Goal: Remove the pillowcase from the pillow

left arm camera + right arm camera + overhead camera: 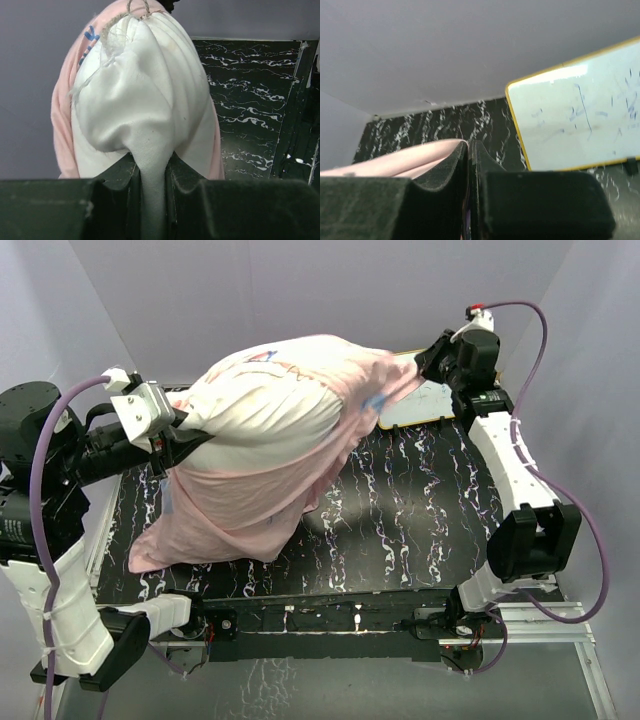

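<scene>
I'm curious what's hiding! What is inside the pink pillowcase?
The white pillow is inside the pillowcase. One end bulges out, pinched by the left gripper. Its far end is covered by pink cloth, so it cannot be seen.

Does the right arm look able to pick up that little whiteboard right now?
Probably not yet. The whiteboard lies close beside the right pincer, mostly uncovered, but that pincer is clamped on the pink pillowcase and would have to let go first.
</scene>
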